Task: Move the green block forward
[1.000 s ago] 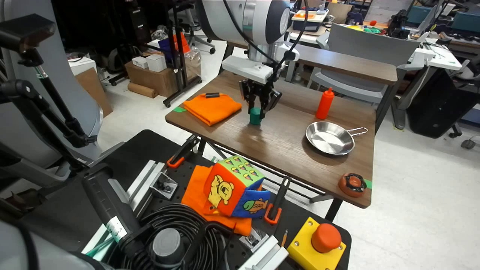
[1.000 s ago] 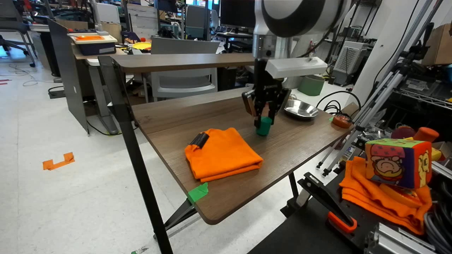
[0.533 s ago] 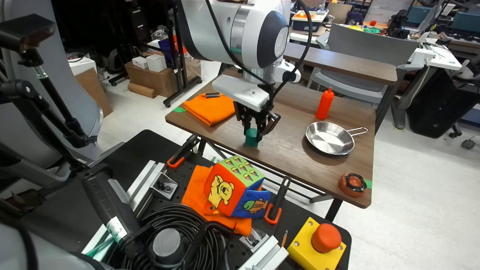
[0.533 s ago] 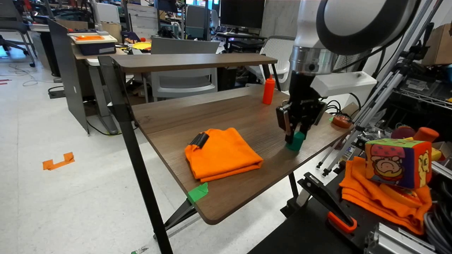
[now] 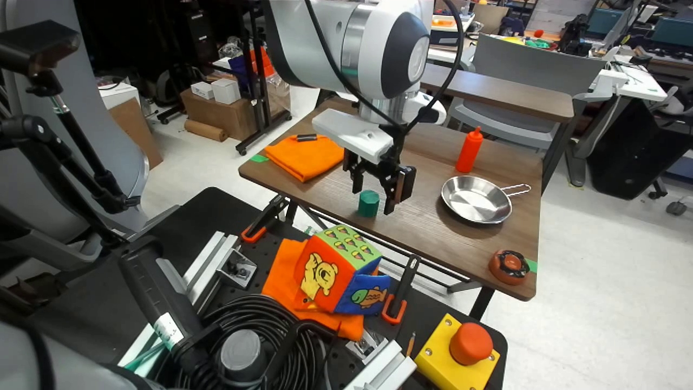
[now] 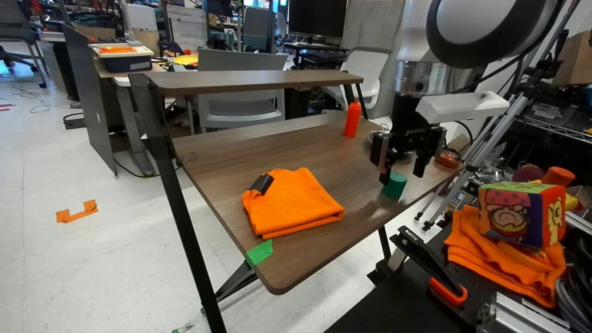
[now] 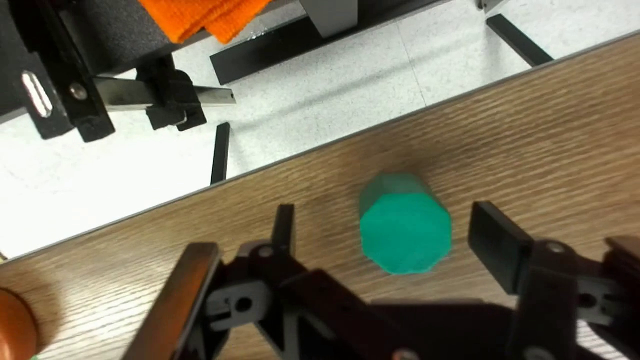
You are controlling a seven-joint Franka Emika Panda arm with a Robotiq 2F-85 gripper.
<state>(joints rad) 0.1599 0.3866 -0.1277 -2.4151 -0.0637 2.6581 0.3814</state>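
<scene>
The small green block [image 5: 368,204] stands on the brown table [image 5: 419,222] close to its long edge, and it shows in both exterior views. From above, the wrist view gives the block [image 7: 406,232] an eight-sided bright top. My gripper [image 7: 390,234] is open around it, with a gap on either side, wider on the left. Neither of the fingers [image 7: 495,245] touches the block in that view. In an exterior view the gripper [image 6: 401,176] hangs tilted just above and beside the block [image 6: 394,186], its fingertips at about the height of the block's upper part.
A folded orange cloth [image 6: 291,201] lies at one end of the table. A red bottle [image 5: 470,150] and a steel pan [image 5: 476,199] stand toward the other end, with an orange-brown knob [image 5: 509,267] at the corner. A black cart with a picture cube [image 5: 341,271] stands beyond the long edge.
The gripper carried the green block from mid-table toward the long edge. Its jaws then opened and let the block go; it now stands between them, shifted slightly from half a second ago.
</scene>
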